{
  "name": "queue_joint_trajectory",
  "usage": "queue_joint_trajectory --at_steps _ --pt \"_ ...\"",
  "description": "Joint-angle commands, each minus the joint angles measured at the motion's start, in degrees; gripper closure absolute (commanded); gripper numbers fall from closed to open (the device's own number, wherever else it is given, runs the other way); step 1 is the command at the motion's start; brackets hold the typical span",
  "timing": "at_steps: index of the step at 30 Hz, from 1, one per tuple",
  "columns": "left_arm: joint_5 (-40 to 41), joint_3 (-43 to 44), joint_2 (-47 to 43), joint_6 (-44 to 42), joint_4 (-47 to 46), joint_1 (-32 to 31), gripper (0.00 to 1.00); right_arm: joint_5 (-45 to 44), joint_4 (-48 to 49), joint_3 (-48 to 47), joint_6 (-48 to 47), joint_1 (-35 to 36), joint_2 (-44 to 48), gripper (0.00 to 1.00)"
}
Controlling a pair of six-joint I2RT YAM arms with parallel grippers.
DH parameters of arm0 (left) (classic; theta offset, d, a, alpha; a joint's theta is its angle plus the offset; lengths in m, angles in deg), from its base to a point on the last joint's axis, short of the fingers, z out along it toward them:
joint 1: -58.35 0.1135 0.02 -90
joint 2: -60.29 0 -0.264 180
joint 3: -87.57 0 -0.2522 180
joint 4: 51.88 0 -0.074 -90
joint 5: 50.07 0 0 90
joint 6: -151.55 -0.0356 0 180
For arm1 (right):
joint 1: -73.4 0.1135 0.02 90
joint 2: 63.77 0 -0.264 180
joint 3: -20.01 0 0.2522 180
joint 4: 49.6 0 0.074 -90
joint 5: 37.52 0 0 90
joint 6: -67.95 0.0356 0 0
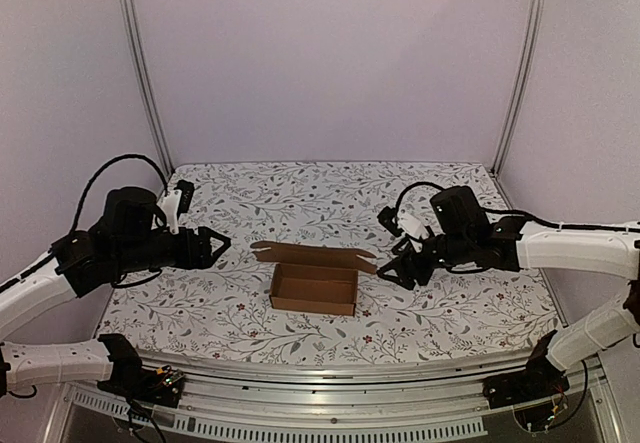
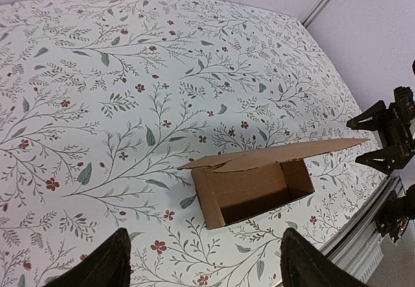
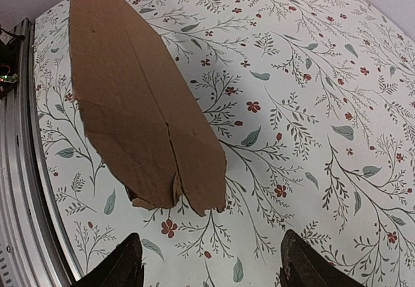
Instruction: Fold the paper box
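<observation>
A: Where is the box [image 1: 314,290]?

B: On the table [image 1: 450,308], about midway between the two arms and nearer the front edge than the back. It stands on its base, plain brown, with the top open.

A: And the lid?

B: The flap [image 1: 315,255] rises from the far long wall and leans away toward the back, with small tabs at both ends. It is not folded down over the opening.

A: The left gripper [image 1: 218,246]?

B: Spread wide, holding nothing. It hangs over the table to the left of the box, apart from it. In its wrist view the two fingers [image 2: 110,264] frame the flowered table, and the box lies farther ahead.

A: The right gripper [image 1: 392,271]?

B: Also spread wide, with nothing in it. It sits just beside the right end of the flap. In its wrist view the pointed end of the flap lies ahead of the fingers, not between them. Whether it touches the cardboard, I cannot tell.
</observation>
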State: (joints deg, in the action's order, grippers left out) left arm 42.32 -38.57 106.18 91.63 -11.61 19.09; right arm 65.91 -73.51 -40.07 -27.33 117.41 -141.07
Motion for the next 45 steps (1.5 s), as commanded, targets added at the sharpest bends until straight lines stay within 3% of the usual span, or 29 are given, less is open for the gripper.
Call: queue_joint_trajectory --at_steps 1,4,20,36,45 --pt "0.2 1.0 0.5 -0.4 1.0 -0.1 0.22 2.1 2.2 -1.7 -7.4 0.9 -3.0 0.30" --pt "0.2 1.1 0.6 -0.5 1.0 -0.1 0.22 2.0 2.4 -2.8 -8.6 1.2 -5.4 0.32" --pt "0.3 0.6 1.2 -0.1 0.9 -0.2 0.22 2.4 2.3 -6.6 -8.7 2.1 -11.8 0.66" --pt "1.2 -0.5 2.6 0.7 0.5 -0.1 0.22 1.1 2.0 -6.2 -10.5 3.0 -11.8 1.00" --pt "-0.4 -3.0 5.9 2.2 -3.5 -0.1 0.21 2.0 0.5 -5.5 -11.6 3.3 -10.5 1.00"
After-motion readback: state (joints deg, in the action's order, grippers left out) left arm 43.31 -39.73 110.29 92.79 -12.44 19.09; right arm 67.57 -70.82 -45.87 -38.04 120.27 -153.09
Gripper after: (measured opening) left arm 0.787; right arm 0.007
